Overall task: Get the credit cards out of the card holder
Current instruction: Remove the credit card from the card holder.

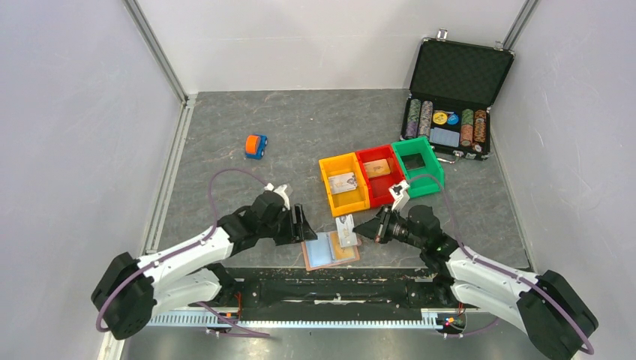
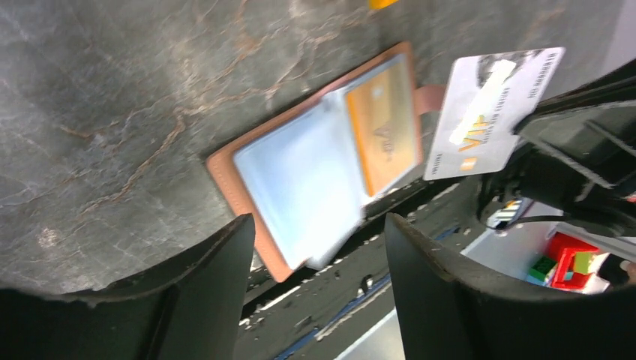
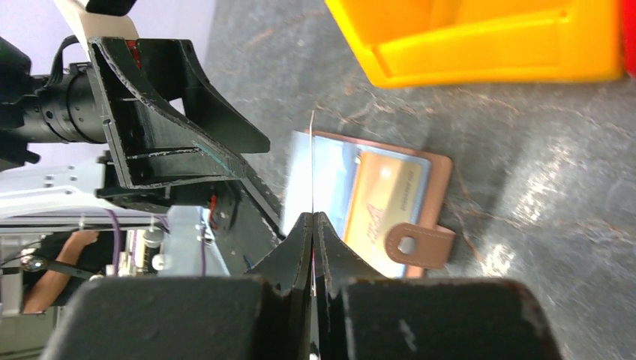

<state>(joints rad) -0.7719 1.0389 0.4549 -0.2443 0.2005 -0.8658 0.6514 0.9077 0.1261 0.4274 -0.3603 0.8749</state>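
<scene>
From above, the card holder (image 1: 321, 253) lies open and flat at the near edge of the bench (image 1: 225, 127), between the two arms. The left jaws stand apart just left of it, holding nothing. The right jaws are pinched on a white card (image 1: 346, 230) held roughly flat above the holder's right half. Behind sit a yellow bin (image 1: 331, 186), a red bin (image 1: 367, 154) and a green bin (image 1: 430, 161); the yellow and red ones each hold a card. An open chip case (image 1: 459, 71) is further back, and a toy car (image 1: 256, 146) sits to the left. The left wrist view shows its own jaws wide apart over the holder, an orange card (image 2: 382, 135) in a clear pocket, and the white card gripped beside it. In the right wrist view, the jaws are shut on the white card, seen edge-on, with the holder's snap strap (image 3: 420, 244) below.
</scene>
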